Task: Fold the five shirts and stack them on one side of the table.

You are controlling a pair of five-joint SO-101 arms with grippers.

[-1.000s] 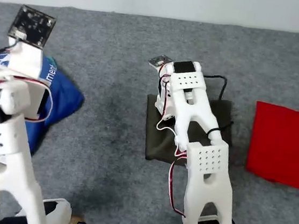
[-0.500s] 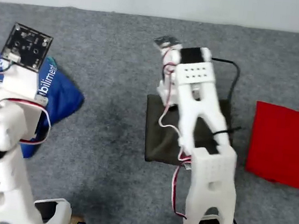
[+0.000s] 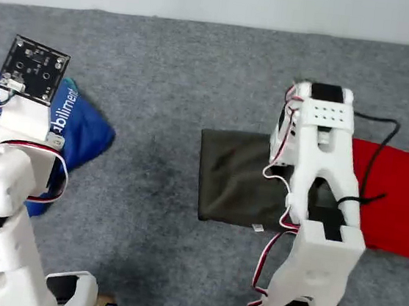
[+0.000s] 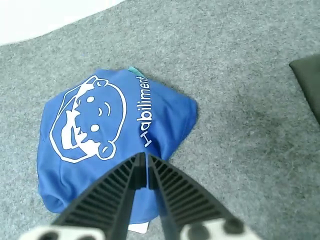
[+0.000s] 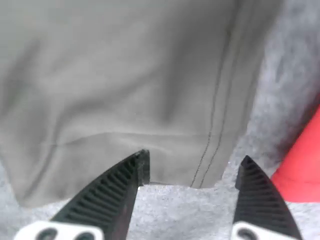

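Grey carpeted table (image 3: 163, 60) under everything. Red shirt (image 3: 399, 197) lies flat at the right side of the high view, partly under my right arm. Dark olive shirt (image 3: 228, 174) sits folded mid-table, near the red one with a strip of table between them. Blue printed shirt (image 4: 115, 125) is bunched at the left side, well apart from both. My right gripper (image 5: 194, 160) is released, jaws wide over the olive shirt's hemmed edge. My left gripper (image 4: 145, 159) is clenched on nothing, above the blue shirt.
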